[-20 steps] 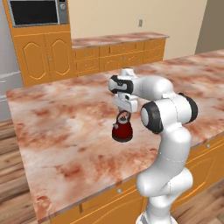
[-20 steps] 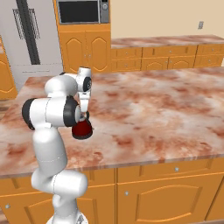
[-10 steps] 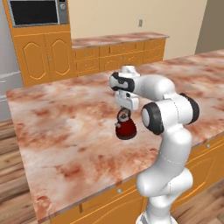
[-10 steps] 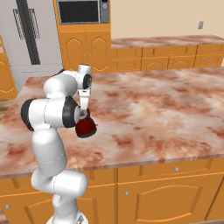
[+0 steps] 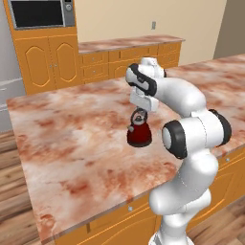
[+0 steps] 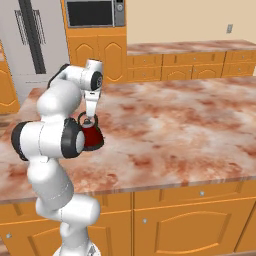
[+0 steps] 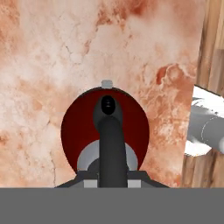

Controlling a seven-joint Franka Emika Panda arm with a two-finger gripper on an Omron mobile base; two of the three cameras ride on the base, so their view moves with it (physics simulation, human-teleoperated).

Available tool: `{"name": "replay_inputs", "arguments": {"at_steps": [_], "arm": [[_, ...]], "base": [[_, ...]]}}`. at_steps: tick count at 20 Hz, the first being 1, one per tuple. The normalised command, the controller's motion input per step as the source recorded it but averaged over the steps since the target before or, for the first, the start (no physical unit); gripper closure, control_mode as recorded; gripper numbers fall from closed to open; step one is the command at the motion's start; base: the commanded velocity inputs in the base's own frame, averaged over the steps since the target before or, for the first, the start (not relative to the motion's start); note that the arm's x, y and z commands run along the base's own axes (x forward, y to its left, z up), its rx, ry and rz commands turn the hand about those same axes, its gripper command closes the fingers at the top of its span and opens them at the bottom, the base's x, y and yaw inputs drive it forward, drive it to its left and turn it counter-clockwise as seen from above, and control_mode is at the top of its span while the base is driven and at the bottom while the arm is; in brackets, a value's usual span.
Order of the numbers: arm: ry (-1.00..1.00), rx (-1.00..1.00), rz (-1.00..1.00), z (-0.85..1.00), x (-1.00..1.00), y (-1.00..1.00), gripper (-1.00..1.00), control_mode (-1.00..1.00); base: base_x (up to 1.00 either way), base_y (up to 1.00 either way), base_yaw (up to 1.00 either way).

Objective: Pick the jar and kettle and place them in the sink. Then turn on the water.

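Kettle (image 5: pixel 139 132): small, squat, dark red, black arched handle; hangs at centre of the left base view and left of centre in the right base view (image 6: pixel 91 136), just above the countertop (image 5: pixel 72 143), upright.

Surface: broad island countertop, marbled red-brown and cream stone, running from lower left to upper right of the left base view. Orange wooden cabinet fronts (image 6: pixel 190 220) with small round knobs line its near side.

Room: second stone-topped counter (image 5: pixel 129 44) over orange drawers along the back wall; microwave (image 5: pixel 38 13) set in a tall orange cabinet at upper left of the left base view; grey refrigerator (image 6: pixel 32 45) at upper left of the right base view; beige wall with a wall outlet (image 5: pixel 154 25); wooden plank floor (image 5: pixel 9 191) at lower left.

Edges and open room: near edge of the countertop crosses the lower part of both base views. Bare stone lies on all sides of the kettle, widest toward the right of the right base view. In the hand view the counter edge and floor planks (image 7: pixel 213 52) run down the right side.

Gripper (image 5: pixel 139 114): points straight down over the kettle. Fingers closed around the black handle (image 7: pixel 110 135), which runs up the middle of the hand view over the red body (image 7: pixel 74 127).
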Motion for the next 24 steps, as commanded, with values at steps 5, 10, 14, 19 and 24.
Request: {"name": "replay_inputs", "arguments": {"at_steps": [5,10,14,19,24], "arm": [[-0.07,0.09,-0.04,0.76,-0.62,-0.13,1.0,-1.0],[-0.06,0.05,0.0,0.81,-0.76,-0.07,1.0,-1.0],[-0.04,0.01,0.0,0.43,-0.53,-0.04,1.0,-1.0],[-0.01,0.0,0.0,0.0,-0.05,0.0,1.0,-1.0],[0.0,0.0,0.0,0.0,0.0,0.0,1.0,-1.0]], "base": [[0.0,0.0,0.0],[0.0,0.0,0.0],[0.0,0.0,0.0],[0.0,0.0,0.0],[0.0,0.0,0.0]]}}
